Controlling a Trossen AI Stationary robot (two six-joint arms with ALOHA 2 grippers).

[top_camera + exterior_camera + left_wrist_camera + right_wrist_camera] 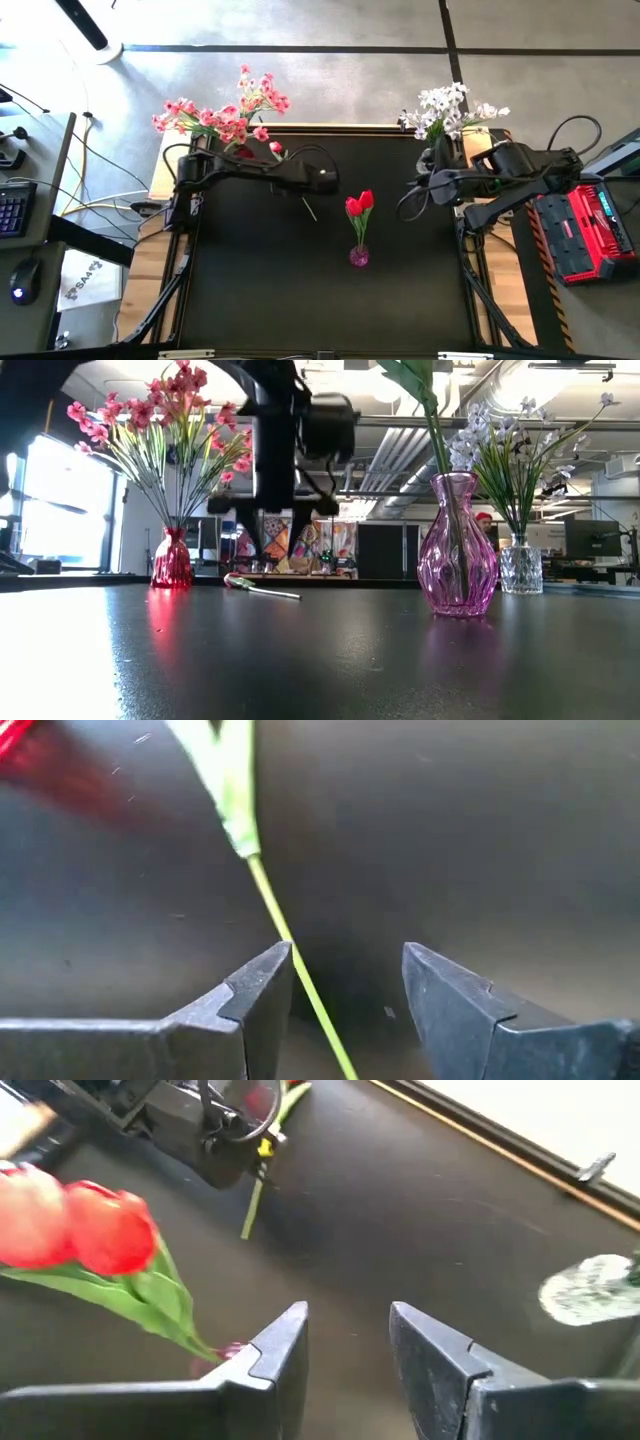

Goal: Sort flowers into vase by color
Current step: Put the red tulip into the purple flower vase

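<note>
Glass pink vase [456, 550], bulbous and ribbed, holds smooth red tulips [359, 204].

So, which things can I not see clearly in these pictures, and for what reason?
- Loose tulip: the left wrist view leaves its red head out of frame; the high view hides part of the stem under the left arm.
- Left gripper: open around the stem; contact cannot be judged.
- Pink vase: mostly behind the right gripper in the right wrist view.
- Clear vase: mostly hidden under the right gripper in the high view.
</note>
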